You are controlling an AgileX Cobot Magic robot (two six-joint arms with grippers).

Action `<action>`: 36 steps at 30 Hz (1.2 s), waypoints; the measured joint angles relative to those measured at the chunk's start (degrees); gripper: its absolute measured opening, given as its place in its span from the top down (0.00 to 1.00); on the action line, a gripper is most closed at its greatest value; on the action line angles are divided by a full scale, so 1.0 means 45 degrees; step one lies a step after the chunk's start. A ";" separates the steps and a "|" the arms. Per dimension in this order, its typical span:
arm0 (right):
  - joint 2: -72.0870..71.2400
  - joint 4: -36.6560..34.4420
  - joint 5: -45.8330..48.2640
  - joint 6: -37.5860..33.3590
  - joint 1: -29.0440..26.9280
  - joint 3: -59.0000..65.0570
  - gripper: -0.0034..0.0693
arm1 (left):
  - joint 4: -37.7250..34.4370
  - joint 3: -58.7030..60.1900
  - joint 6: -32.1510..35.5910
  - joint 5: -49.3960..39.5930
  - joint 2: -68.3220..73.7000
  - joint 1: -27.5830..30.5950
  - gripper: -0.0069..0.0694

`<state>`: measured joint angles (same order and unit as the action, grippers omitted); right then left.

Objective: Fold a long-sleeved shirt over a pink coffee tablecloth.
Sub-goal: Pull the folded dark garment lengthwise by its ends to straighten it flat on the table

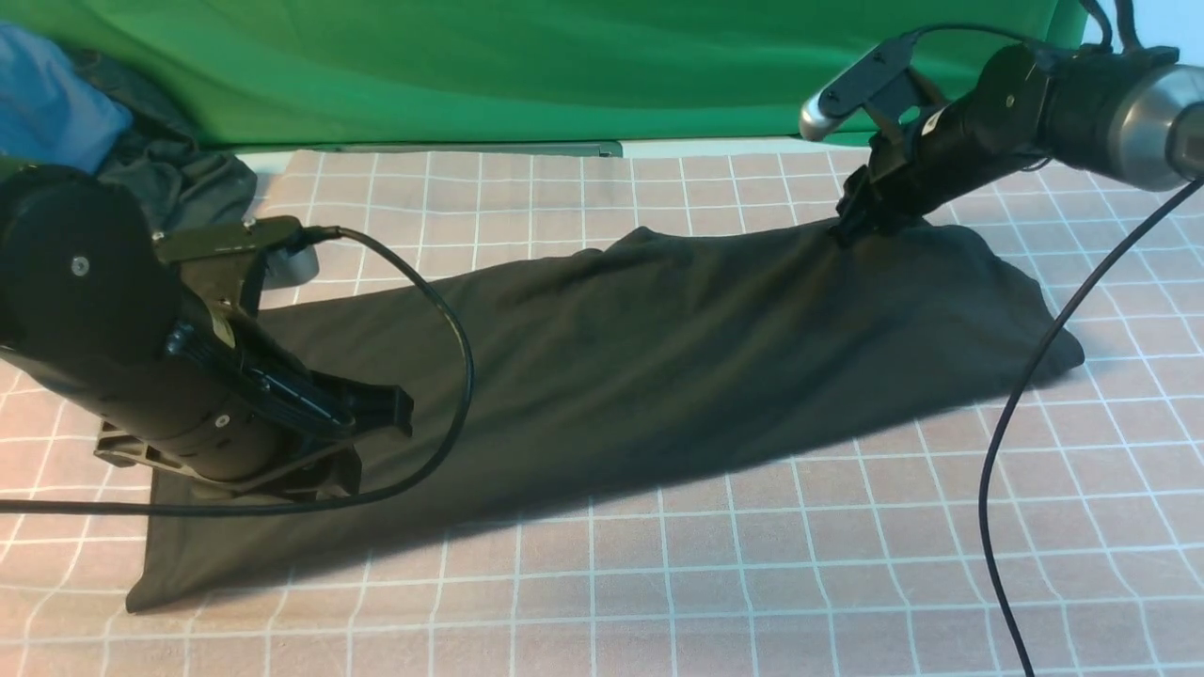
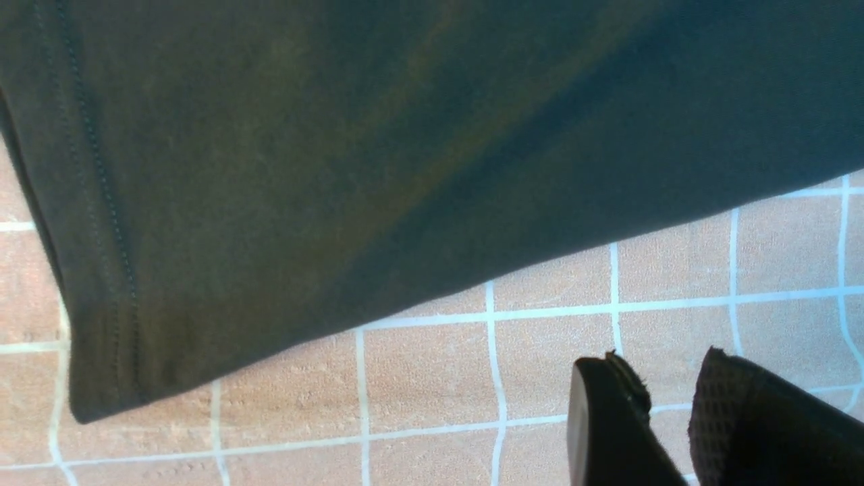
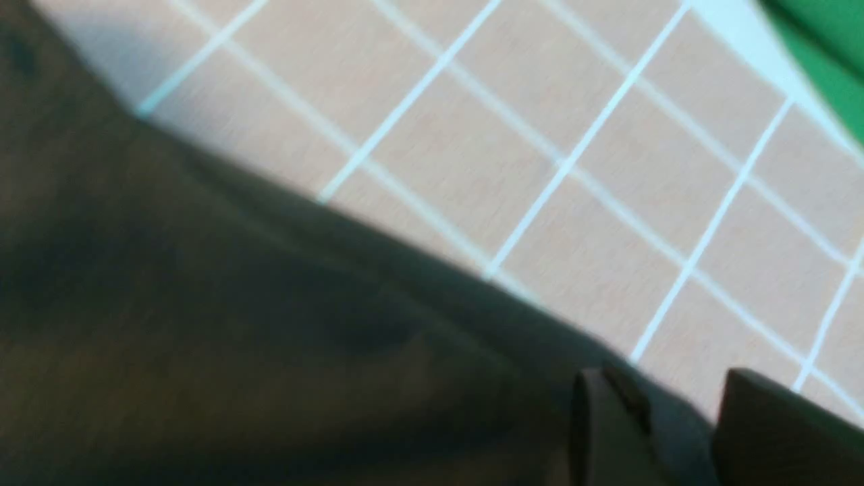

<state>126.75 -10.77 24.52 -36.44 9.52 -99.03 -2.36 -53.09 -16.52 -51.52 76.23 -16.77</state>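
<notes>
Green backdrop fabric [image 1: 564, 66] hangs in soft folds behind the table, and the pink coffee tablecloth [image 1: 847, 564] covers the surface in front of it, a dusty-pink cloth with a slightly nubby weave, crossed by thin white lines into small squares. On it we see the long-sleeved shirt [image 1: 658, 357], lying as one long dark band that runs from beneath the left hand [image 1: 381, 442] across to the tips of the right hand [image 1: 847, 226]. Its cloth is matte and smooth, black with a brownish cast under the light, with shallow lengthwise creases. Its corner near the left hand is squared off, and the end past the right hand is more rounded and rumpled. The left wrist view gives us the hem [image 2: 101, 202], a flat edge with two parallel rows of stitching. The left hand hovers low over that end with its fingers [image 2: 607, 418] parted and only tablecloth showing between them. The right hand touches the shirt's far edge, its fingers [image 3: 607, 425] likewise apart, with blurred dark fabric in the gap and nothing pinched that we can make out. Beyond the left hand, a blue garment [image 1: 47, 103] and a crumpled dark grey garment [image 1: 179, 174] lie against the backdrop. Black cables [image 1: 461, 376] loop from both arms.
</notes>
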 joint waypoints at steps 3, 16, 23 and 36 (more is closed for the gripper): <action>0.0001 0.0081 -0.0146 0.0221 0.0000 0.0000 0.50 | 0.0000 0.0000 0.0005 0.0000 0.0000 0.0000 0.63; -0.0396 0.0440 0.3680 0.2820 -0.0628 -0.0411 0.83 | 0.0040 0.0000 0.0053 -0.0099 0.0000 0.0000 0.63; -0.1688 0.0752 0.6451 0.3020 -0.0906 -0.0488 0.90 | 0.2895 0.0000 -0.2616 -0.1401 0.0000 0.0193 0.71; -0.3653 0.0222 0.9366 0.3679 -0.2558 -0.0091 0.90 | 0.1766 0.3204 -0.2125 -0.0065 -0.0590 0.5502 0.88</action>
<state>110.32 -9.77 66.67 -19.88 -1.99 -99.44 5.59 -38.67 -26.08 -51.81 73.58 7.98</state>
